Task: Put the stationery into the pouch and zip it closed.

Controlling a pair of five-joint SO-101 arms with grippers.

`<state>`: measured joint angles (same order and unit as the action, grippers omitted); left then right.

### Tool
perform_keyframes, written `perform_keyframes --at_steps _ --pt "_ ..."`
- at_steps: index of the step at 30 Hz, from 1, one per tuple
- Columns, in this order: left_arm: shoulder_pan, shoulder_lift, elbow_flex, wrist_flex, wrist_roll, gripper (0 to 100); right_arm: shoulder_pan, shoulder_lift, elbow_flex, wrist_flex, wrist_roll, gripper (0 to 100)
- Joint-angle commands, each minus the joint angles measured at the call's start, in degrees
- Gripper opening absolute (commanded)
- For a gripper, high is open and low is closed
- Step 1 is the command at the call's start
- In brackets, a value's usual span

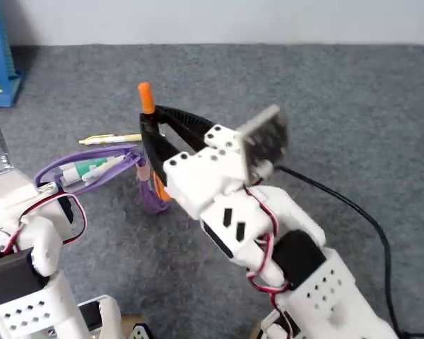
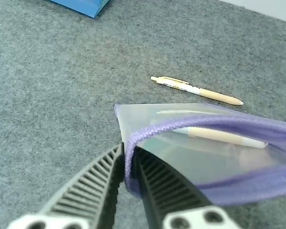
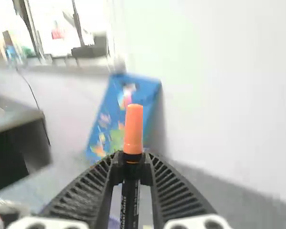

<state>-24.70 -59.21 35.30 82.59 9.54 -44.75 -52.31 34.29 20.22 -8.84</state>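
Both jaws were closed: left gripper (image 2: 127,151) pinching the zip edge of the floppy pouch (image 2: 195,157), right gripper (image 3: 132,161) clamping the stiff, probably light marker (image 3: 132,126) below its cap.

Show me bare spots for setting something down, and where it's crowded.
Bare: the grey surface from the marker across to the black cable, and the strip between the blue box and the pen. Crowded: around the pouch, pinched by the left gripper.
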Motion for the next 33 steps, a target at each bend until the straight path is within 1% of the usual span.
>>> perform_keyframes --at_steps 1,6,14,21,24,33 --pt "-0.09 0.09 1.10 -0.53 -0.35 1 -2.15 -5.14 4.92 -15.69 -0.62 0.8" --pt "0.00 0.09 1.10 -0.53 -0.35 1 -6.46 -6.73 12.66 -30.81 -0.62 0.8" --pt "0.00 0.09 1.19 -0.53 -0.35 1 -6.99 -6.11 23.47 -48.84 -0.62 0.8" --pt "0.00 0.09 1.19 -0.53 -0.35 1 -5.85 6.20 25.23 -61.76 -0.18 0.8" --pt "0.00 0.09 1.54 -0.53 -0.35 1 -5.14 12.00 23.47 -65.63 -0.18 0.8" --pt "0.00 0.09 2.33 -1.67 -0.35 1 -3.38 24.48 17.41 -70.64 -0.18 0.8"
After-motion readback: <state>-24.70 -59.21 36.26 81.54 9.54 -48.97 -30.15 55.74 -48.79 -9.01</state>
